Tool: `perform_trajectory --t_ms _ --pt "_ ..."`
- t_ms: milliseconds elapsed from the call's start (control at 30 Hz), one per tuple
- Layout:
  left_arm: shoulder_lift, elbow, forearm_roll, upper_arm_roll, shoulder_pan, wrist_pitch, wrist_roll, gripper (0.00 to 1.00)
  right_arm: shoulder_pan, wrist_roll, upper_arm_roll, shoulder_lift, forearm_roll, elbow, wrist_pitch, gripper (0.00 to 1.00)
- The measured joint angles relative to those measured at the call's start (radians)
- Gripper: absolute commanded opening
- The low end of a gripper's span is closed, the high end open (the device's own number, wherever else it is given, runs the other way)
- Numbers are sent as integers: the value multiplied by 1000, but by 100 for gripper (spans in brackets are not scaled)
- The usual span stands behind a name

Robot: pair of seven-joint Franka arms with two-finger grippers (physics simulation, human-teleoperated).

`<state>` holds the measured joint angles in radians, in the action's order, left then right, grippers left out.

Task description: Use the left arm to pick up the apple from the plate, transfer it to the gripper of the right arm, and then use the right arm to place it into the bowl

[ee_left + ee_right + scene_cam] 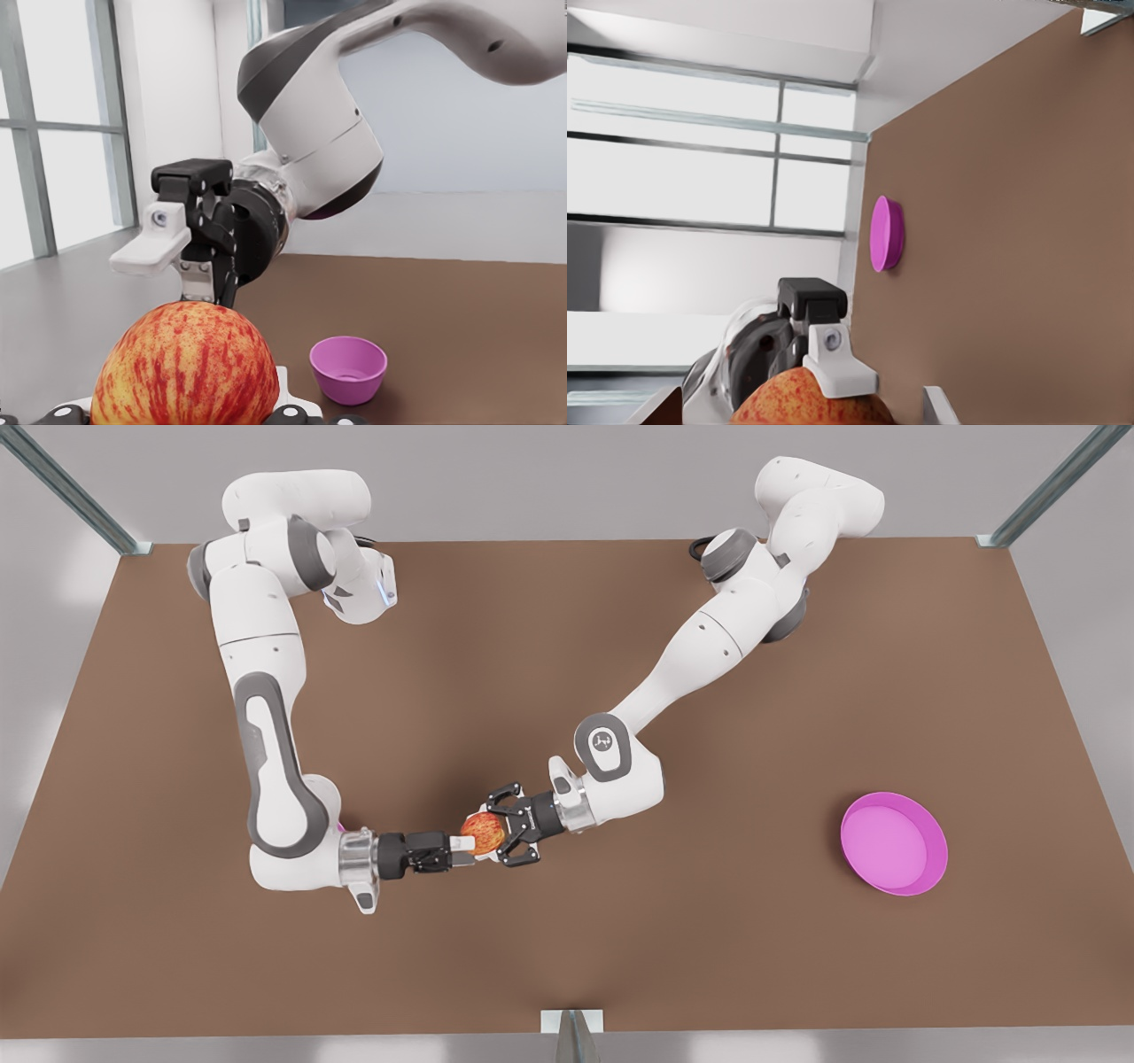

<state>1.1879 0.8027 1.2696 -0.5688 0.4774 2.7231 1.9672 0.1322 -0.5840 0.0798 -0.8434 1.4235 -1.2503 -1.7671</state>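
**Apple held in mid-air between the two grippers at the handover**

The left gripper [468,849], reaching in from the front view's right, is grasping the apple [483,833] between its white fingertips [462,841]; the fruit is hanging above the brown table [567,921], near the middle of its front half. The right gripper [502,835] is meeting it from the opposite side, its fingers lined up one over the other at the apple in the front view, cupping it; whether its pads are actually touching the skin is hard to make out, so it is judged to be still released around the fruit rather than clenched on it.

The two pincers are lying on roughly one line, tip to tip, with the apple between them; the coming move is turning on that, since the right fingers need to close across the apple at an angle to the left ones before the left lets go.

The plate [893,843] is sitting well apart toward the front view's right, on the left arm's side. In the right wrist view the plate [886,233] is showing edge-on on the table; in the front view the bowl is almost wholly hidden behind the right arm's forearm. The apple's lower half is cut off in both wrist views.
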Motion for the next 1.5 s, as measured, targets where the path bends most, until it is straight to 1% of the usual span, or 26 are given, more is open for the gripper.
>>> perform_trajectory --t_ms 333,367,433,467,533,567,600,633,767,967,1000,1033,1067,1100,1133,1200,1233,1267,1333,1367,1400,1433,1467,1500 --pt "0 0 0 2 0 4 40 74 46 -40 4 11 -40 -41 -6 100" --pt "0 1 0 2 0 4 43 74 49 -43 4 12 -44 -41 -6 99" --pt "0 1 0 2 0 4 49 74 52 -49 4 13 -51 -41 -8 82" --pt "0 1 0 3 0 4 51 74 53 -51 4 13 -53 -41 -8 77" --pt "0 1 0 3 0 4 56 74 53 -56 4 14 -55 -41 -9 76" --pt "0 1 0 3 0 4 58 79 53 -58 4 14 -56 -41 -9 76" --pt "0 1 -1 3 0 4 60 95 53 -60 4 14 -57 -42 -9 76" --pt "-1 1 -1 3 0 4 61 100 53 -62 4 15 -59 -41 -10 76" --pt "-2 2 -1 2 -2 5 61 100 50 -69 4 25 -106 -41 -11 76" --pt "-5 2 -2 4 -2 7 60 100 1 -79 1 80 -308 -75 -7 76" --pt "-18 7 -7 21 -4 7 52 100 -18 -81 1 86 -348 -78 -2 76" --pt "-42 26 -30 63 -12 4 33 100 -38 -83 1 92 -391 -80 4 76" --pt "-86 87 -84 96 -43 -7 4 100 -58 -85 1 99 -438 -85 12 76" --pt "-141 164 -175 114 -118 -44 -35 100 -77 -89 1 109 -490 -94 20 76" --pt "-191 207 -307 122 -228 -121 -81 100 -97 -93 1 120 -548 -110 27 76" --pt "-303 239 -579 129 -457 -332 -170 100 -141 -105 1 142 -671 -130 39 76" --pt "-375 244 -728 132 -542 -449 -216 100 -167 -112 2 155 -736 -135 47 76" --pt "-440 246 -875 134 -594 -569 -267 100 -190 -119 1 163 -795 -138 54 76" --pt "-556 247 -1124 138 -635 -788 -394 100 -218 -133 1 177 -904 -141 64 76" --pt "-607 249 -1207 140 -651 -874 -469 100 -228 -140 1 179 -951 -141 67 76" --pt "-673 274 -1265 171 -652 -945 -545 100 -234 -147 1 178 -991 -141 68 76" --pt "-767 351 -1287 271 -604 -997 -617 100 -238 -153 1 173 -1022 -141 67 76" --pt "-869 454 -1285 411 -516 -1028 -685 100 -240 -159 0 164 -1047 -141 63 76" --pt "-962 554 -1282 495 -456 -1047 -750 100 -242 -165 -1 156 -1066 -141 59 77"
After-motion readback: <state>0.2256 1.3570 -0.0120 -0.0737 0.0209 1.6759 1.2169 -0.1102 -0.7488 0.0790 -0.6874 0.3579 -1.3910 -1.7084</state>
